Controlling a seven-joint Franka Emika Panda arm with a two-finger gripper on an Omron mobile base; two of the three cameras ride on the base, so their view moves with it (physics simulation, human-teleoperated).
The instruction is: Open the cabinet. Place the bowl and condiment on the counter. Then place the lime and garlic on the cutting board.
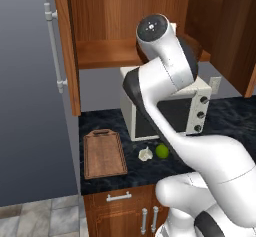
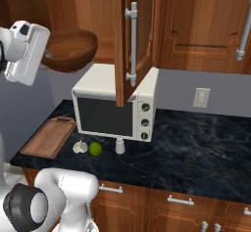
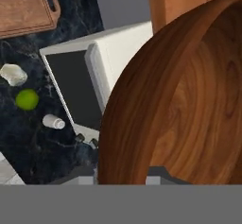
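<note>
Now I see my gripper (image 3: 124, 173) clamped on the wooden bowl (image 2: 70, 50) rim, lime (image 3: 27, 99) and garlic (image 3: 13, 74) far below the fingers.

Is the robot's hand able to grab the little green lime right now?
Probably not yet. The hand is up at the open cabinet, shut on the bowl. The lime lies uncovered on the counter beside the garlic, so it looks reachable once the bowl is put down.

Dark brown wood-grain bowl (image 3: 189, 100), bright green lime (image 3: 27, 99), black pale-veined counter (image 2: 196, 143).
</note>
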